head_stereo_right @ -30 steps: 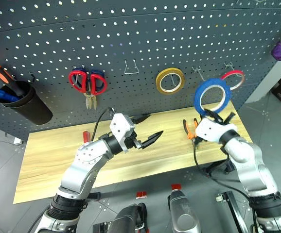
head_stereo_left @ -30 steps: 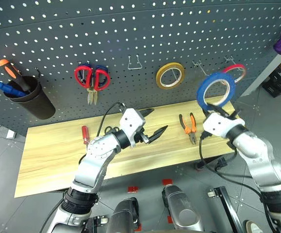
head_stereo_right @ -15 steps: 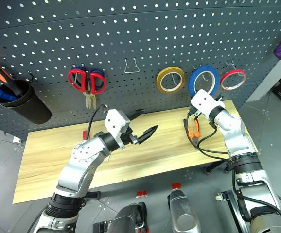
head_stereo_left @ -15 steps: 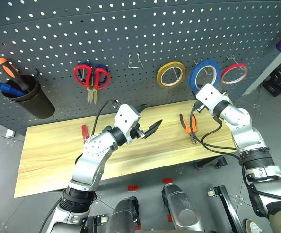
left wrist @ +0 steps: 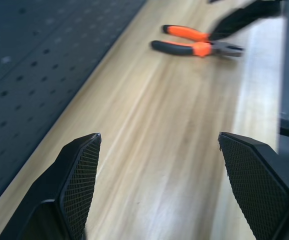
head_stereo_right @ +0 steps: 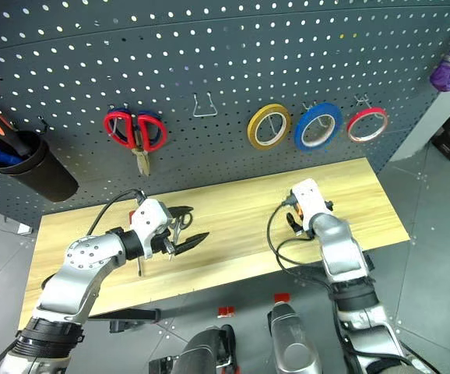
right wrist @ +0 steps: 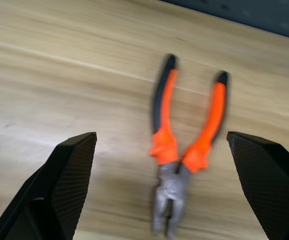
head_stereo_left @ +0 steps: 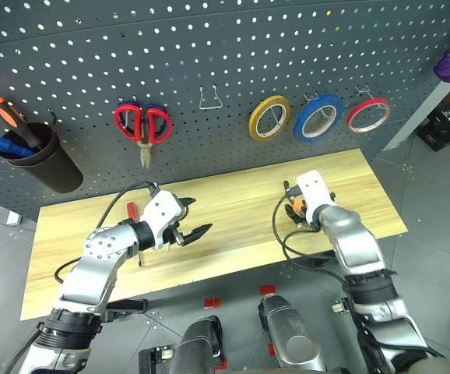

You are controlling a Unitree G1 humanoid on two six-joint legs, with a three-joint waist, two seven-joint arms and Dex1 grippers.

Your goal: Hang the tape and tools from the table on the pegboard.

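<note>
Pliers (right wrist: 184,150) lie mid-table (right wrist: 59,75) (bare wood all round), framed by spread fingers (right wrist: 69,175).

Two head cameras sit side by side, looking down from high up at the whole table (head_stereo_left: 233,234) and the pegboard (head_stereo_left: 233,62) behind its far edge. Each wrist camera looks close along the tabletop. Both wrist views share the pliers (right wrist: 184,145) near the table's right end.

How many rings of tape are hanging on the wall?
3, side by side on the pegboard hooks: the yellow ring leftmost, the blue tape in the middle, the red ring rightmost.
</note>
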